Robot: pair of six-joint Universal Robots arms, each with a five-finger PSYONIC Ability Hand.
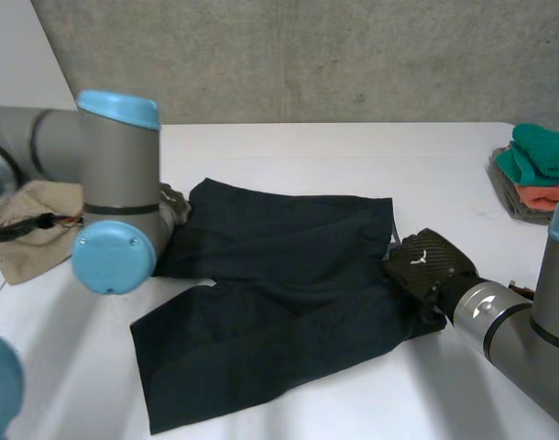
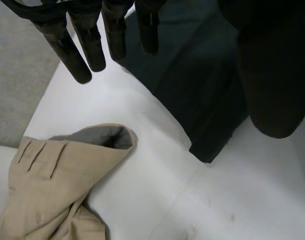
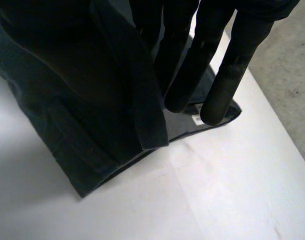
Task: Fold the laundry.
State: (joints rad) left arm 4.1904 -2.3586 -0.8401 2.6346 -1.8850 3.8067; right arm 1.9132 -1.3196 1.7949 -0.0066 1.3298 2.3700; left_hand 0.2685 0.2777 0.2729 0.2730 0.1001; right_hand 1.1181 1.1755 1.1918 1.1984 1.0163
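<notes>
Dark navy shorts point(image 1: 279, 275) lie spread on the white table point(image 1: 353, 147). My right hand point(image 1: 426, 261) is at their right edge. In the right wrist view its straight fingers point(image 3: 227, 75) pinch a raised fold of the shorts point(image 3: 67, 100) against the thumb. The left hand point(image 2: 87, 45) hovers over the left edge of the shorts point(image 2: 202, 90), its fingers straight and apart from the thumb, with nothing held. In the head view my left arm point(image 1: 115, 183) covers that hand.
Beige trousers point(image 1: 32, 229) lie crumpled at the table's left, below the left hand's fingertips point(image 2: 52, 185). A stack of folded green and orange clothes point(image 1: 541, 170) sits at the far right edge. Bare table lies in front of the shorts.
</notes>
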